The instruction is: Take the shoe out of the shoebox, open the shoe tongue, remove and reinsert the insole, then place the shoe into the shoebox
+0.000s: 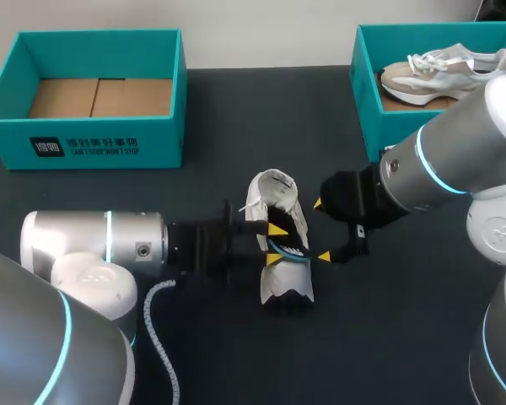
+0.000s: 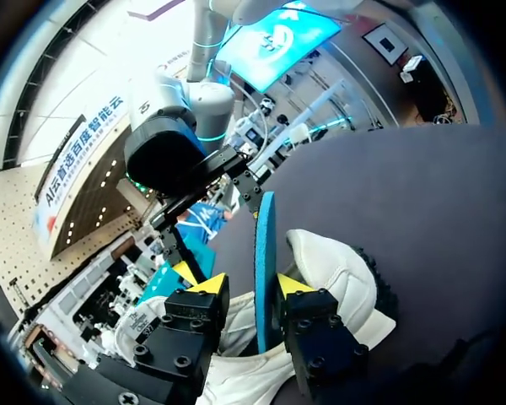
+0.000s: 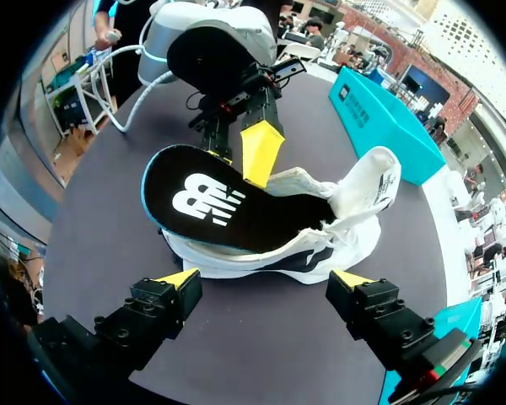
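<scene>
A white shoe (image 1: 278,196) stands upright in the middle of the dark table. Its black insole (image 3: 211,202), blue along the edge, sticks halfway out of the shoe's opening. My left gripper (image 1: 276,244) reaches in from the left, one finger on each side of the insole (image 2: 265,253). A gap shows beside one finger, and the gripper is closing. My right gripper (image 1: 322,229) stands wide open just right of the shoe (image 3: 354,228). In the right wrist view the shoe lies ahead of the right gripper (image 3: 266,278), untouched.
A teal shoebox (image 1: 84,143) with cardboard inside stands at the back left. Another teal shoebox (image 1: 367,93) at the back right holds a second beige and white shoe (image 1: 443,72). The table's front part is bare.
</scene>
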Tool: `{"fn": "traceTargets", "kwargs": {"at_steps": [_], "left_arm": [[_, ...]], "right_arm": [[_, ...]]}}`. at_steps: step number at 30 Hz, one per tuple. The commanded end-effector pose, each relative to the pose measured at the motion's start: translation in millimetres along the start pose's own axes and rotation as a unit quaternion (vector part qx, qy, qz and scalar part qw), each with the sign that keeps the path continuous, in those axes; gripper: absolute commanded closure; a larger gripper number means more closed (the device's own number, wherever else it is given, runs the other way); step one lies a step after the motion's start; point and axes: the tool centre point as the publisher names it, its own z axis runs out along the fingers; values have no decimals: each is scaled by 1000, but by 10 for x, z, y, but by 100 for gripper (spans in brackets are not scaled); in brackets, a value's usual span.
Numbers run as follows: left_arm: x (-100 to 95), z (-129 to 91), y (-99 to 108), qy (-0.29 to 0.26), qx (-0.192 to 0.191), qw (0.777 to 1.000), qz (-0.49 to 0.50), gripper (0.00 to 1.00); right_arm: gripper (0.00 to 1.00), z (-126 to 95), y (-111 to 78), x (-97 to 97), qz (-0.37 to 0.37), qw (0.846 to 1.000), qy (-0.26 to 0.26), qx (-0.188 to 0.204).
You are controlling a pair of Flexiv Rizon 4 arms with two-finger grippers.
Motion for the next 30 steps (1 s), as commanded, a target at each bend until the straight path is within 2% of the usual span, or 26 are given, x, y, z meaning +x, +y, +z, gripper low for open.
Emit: {"fn": "traceTargets", "kwargs": {"at_steps": [1,2,3,9,10,15,18,27,28,29,30], "left_arm": [[41,-15,-40,11,-2,1000,-2,84],[41,-15,-40,11,-2,1000,-2,84],[73,4,-34,14,-2,1000,-3,100],[138,42,5,23,-7,1000,7,100],[141,59,87,26,-19,999,21,100],[114,63,189,31,-34,998,34,100],[71,41,318,34,-54,997,51,100],[84,7,313,26,-60,997,48,100],[84,-3,262,23,-57,997,48,96],[84,-6,241,21,-54,997,48,82],[83,-10,217,20,-53,997,48,76]], "right_arm": [[0,-3,1,15,0,1000,-1,0],[0,-3,1,15,0,1000,-1,0],[0,-3,1,15,0,1000,-1,0],[0,-3,1,15,0,1000,-1,0],[0,-3,1,15,0,1000,-1,0],[0,-3,1,15,0,1000,-1,0],[0,-3,1,15,0,1000,-1,0],[0,-3,1,15,0,1000,-1,0],[0,-3,1,15,0,1000,-1,0],[0,-3,1,15,0,1000,-1,0],[0,-3,1,15,0,1000,-1,0]]}}
